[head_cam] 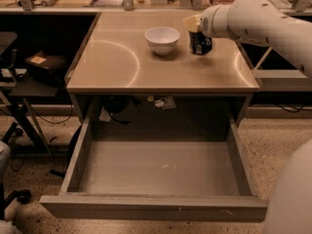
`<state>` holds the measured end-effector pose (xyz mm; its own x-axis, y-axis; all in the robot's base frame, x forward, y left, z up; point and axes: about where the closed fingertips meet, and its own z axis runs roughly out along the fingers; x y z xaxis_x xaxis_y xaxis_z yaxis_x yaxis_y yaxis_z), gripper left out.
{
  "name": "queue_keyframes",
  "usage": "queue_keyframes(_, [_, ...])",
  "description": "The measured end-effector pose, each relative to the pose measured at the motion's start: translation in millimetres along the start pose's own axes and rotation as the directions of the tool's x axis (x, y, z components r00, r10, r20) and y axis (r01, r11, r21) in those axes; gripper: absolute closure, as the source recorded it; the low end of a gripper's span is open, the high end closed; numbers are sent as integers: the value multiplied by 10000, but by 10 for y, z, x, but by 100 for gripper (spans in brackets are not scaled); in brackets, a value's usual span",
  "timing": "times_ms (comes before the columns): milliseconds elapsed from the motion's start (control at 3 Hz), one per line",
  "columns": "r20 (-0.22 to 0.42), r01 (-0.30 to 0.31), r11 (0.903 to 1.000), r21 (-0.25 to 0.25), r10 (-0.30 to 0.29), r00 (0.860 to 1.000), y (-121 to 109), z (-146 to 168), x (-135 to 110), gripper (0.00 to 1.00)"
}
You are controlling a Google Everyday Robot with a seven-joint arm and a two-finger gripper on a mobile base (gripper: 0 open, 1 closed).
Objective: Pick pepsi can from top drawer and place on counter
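Pepsi can: small dark blue pepsi can (201, 45) with pale label marks, standing upright on the far right part of the counter, just right of the bowl.
Counter: smooth, glossy tan-beige square counter (122, 62).
Bowl: round white bowl (162, 39), on the counter near its far edge.
Top drawer: wide, shallow grey top drawer (156, 206), pulled out below the counter, grey floor showing.
Gripper: yellowish-tipped gripper (194, 26) on the bulky white robot arm (253, 21), right at the can's top. Whether it is grasping or released, I cannot tell.
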<state>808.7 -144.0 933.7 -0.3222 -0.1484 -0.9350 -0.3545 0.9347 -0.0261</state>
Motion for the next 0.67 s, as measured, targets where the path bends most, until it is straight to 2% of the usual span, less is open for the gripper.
queue_keyframes(333, [0, 0, 10000, 0, 0, 10000, 0, 0, 0, 0])
queue_keyframes(667, [0, 0, 10000, -1, 0, 10000, 1, 0, 0, 0])
